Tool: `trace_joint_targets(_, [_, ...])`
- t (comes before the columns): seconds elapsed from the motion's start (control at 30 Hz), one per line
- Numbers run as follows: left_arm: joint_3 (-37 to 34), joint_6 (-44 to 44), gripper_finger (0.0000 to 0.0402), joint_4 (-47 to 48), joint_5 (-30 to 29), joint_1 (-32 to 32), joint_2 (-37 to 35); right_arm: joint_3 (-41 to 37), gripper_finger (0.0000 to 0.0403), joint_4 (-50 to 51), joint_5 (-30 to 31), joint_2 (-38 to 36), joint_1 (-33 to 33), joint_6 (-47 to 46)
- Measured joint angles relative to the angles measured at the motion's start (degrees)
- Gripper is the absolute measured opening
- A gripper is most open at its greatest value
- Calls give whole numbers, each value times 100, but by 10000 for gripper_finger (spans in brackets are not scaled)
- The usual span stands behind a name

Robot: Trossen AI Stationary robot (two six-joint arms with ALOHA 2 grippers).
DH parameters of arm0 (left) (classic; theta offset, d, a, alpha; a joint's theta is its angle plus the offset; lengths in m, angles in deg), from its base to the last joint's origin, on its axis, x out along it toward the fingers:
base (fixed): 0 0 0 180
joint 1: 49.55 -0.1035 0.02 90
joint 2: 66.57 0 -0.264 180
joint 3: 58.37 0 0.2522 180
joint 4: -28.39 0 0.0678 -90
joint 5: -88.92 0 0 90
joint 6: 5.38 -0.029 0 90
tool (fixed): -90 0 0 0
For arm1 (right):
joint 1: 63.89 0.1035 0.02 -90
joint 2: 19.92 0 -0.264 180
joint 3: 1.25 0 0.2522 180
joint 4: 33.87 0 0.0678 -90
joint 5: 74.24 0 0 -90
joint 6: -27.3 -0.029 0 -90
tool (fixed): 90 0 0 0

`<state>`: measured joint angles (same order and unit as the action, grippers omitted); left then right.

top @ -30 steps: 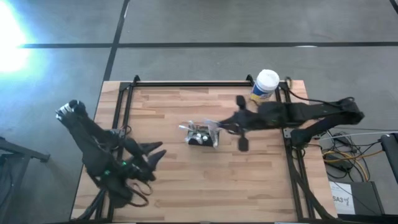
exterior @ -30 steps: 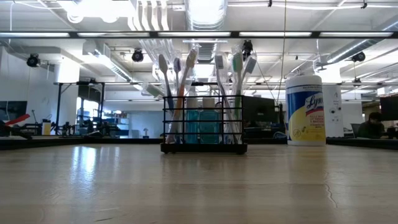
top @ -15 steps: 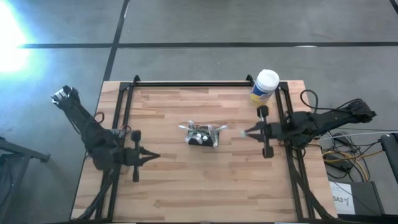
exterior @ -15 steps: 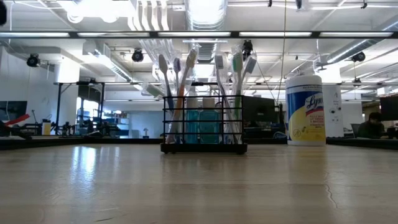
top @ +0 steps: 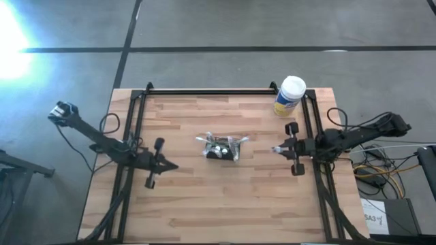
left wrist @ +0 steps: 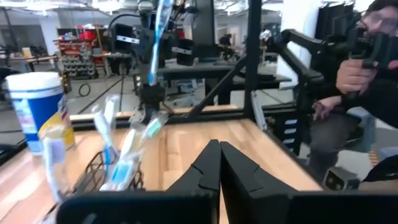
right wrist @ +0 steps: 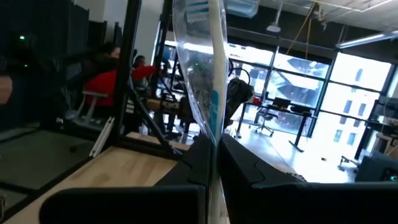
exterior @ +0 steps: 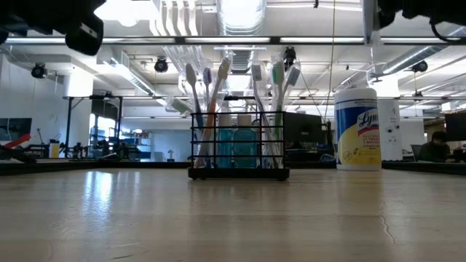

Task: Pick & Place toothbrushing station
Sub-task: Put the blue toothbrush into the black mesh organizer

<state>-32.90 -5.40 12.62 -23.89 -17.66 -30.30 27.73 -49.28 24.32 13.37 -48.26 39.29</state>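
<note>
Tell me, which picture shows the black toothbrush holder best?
The low view: the toothbrush holder stands whole, brushes upright inside. The high view shows it small from above; the left wrist view shows a blurred corner; the right wrist view misses it.

You saw a table [top: 204, 197] of pale wood planks with a smooth, faintly glossy finish. The toothbrushing station [exterior: 238, 142] looked like thin matt black wire mesh. The canister [exterior: 357, 129] appeared as glossy plastic with a paper-like label, and the right gripper [right wrist: 214, 163] pinched a toothbrush in a clear, shiny plastic wrapper [right wrist: 202, 68].
</note>
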Motion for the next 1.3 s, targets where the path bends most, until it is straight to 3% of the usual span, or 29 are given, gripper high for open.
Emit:
trace_joint_targets(0.4, [-84, 42, 13, -3, -79, -103, 95, -1247, 13, -310, 106, -1259, -45, -284])
trace_joint_targets(0.63, [-84, -624, 14, -18, -547, -103, 88, -1474, 13, -176, 260, -1713, -124, -426])
trace_joint_targets(0.97, [-84, -606, 9, -45, -577, -105, 113, -1323, 13, -927, 202, -1482, -487, -230])
trace_joint_targets(1.3, [-114, -591, 13, -47, -782, -107, 301, -324, 13, -1168, -832, 14, -979, -220])
